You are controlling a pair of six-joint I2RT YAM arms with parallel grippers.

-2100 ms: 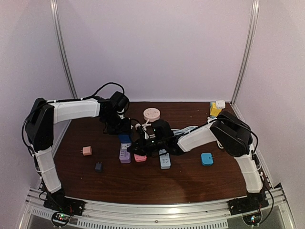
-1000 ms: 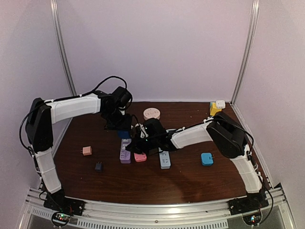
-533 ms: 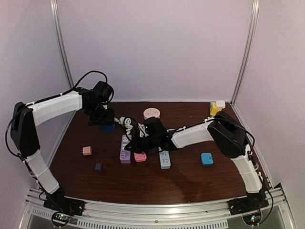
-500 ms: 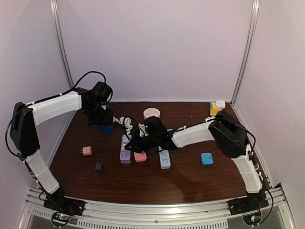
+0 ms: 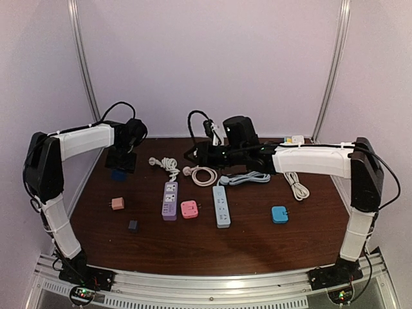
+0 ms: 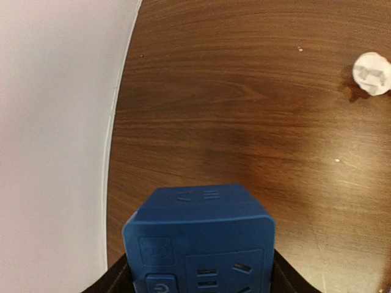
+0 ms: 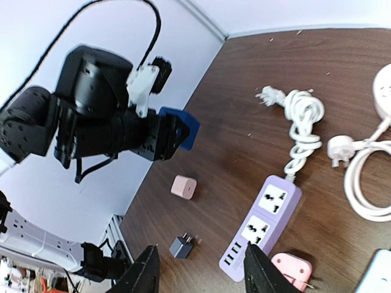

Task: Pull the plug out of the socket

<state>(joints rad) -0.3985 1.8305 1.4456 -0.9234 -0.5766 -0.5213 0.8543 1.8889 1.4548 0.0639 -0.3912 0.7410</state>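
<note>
Gripping: the left gripper (image 5: 120,161) is clamping the blue socket cube (image 6: 198,229) by the table's (image 5: 257,248) left edge.
Right gripper (image 7: 197,273): its fingers are standing apart, carrying nothing.
White plug (image 7: 267,94): it is lying on the wood, apart from the cube, its coiled cable running to the purple power strip (image 7: 263,229).
Left wrist view: it is showing the cube's socket holes, unseen from above.
Markings: a power symbol is showing on the cube's button.
</note>
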